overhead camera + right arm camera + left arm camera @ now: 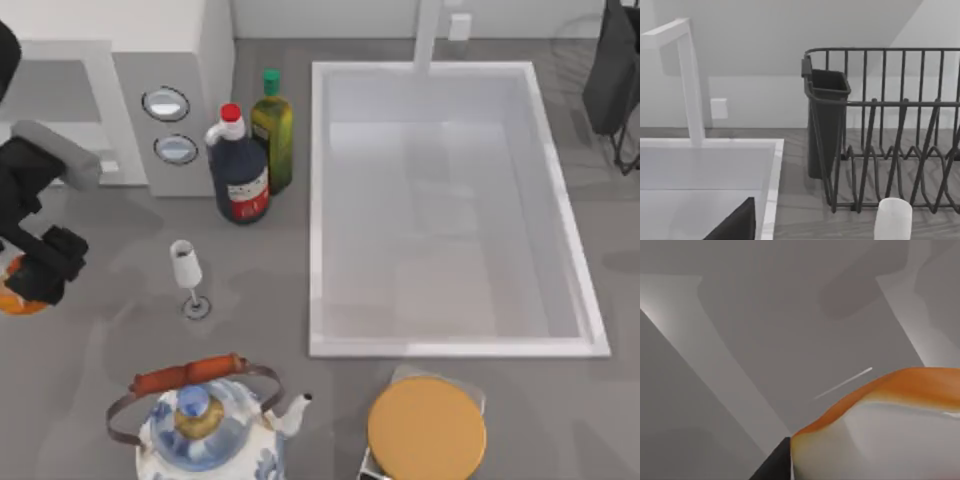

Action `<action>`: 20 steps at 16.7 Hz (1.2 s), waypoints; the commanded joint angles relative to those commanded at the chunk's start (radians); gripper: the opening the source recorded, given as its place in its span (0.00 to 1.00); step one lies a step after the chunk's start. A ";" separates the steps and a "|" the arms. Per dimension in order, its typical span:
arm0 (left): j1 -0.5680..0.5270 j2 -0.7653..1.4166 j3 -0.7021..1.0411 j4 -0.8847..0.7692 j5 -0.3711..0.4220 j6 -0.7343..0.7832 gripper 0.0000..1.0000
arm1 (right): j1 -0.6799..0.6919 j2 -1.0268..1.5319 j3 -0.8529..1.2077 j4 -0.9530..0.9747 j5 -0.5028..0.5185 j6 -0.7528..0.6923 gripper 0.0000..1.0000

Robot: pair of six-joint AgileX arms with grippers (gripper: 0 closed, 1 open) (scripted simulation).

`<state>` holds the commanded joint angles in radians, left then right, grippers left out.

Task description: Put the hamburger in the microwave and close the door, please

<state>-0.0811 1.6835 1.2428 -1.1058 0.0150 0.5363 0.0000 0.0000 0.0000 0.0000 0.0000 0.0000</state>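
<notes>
Visibly one hamburger (20, 298) under left gripper (45, 265); two bottles (238, 175); one kettle (205, 425).

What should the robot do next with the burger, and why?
Probably carry it toward the microwave. The left gripper, at the table's left edge, seems to hold the hamburger already, and the left wrist view shows the bun close up, not yet inside.

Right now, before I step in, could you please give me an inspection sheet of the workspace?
Surface: grey table.
Job's things: hamburger beneath left end effector, at table's left edge; microwave behind it.
Clutter: dark bottle, oil bottle, wine glass, teapot, orange disc, sink.
End effectors: left over hamburger; right arm parked far right.
Cables: nothing seen.
Surroundings: dish rack.
</notes>
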 joint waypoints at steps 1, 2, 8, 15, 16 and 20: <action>0.000 -0.001 0.001 -0.002 0.000 0.000 0.00 | 0.000 0.000 0.000 0.000 0.000 0.000 1.00; 0.000 -0.001 0.001 -0.002 0.000 0.000 0.00 | 0.000 0.000 0.000 0.000 0.000 0.000 1.00; 0.013 0.023 -0.007 0.064 0.008 -0.013 0.00 | 0.000 0.000 0.000 0.000 0.000 0.000 1.00; 0.092 0.166 -0.063 0.571 0.070 -0.120 0.00 | 0.000 0.000 0.000 0.000 0.000 0.000 1.00; 0.107 0.191 -0.076 0.675 0.081 -0.141 0.00 | 0.000 0.000 0.000 0.000 0.000 0.000 1.00; 0.170 0.286 -0.139 1.115 0.130 -0.232 0.00 | 0.000 0.000 0.000 0.000 0.000 0.000 1.00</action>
<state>0.0889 1.9693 1.1036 0.0093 0.1451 0.3040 0.0000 0.0000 0.0000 0.0000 0.0000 0.0000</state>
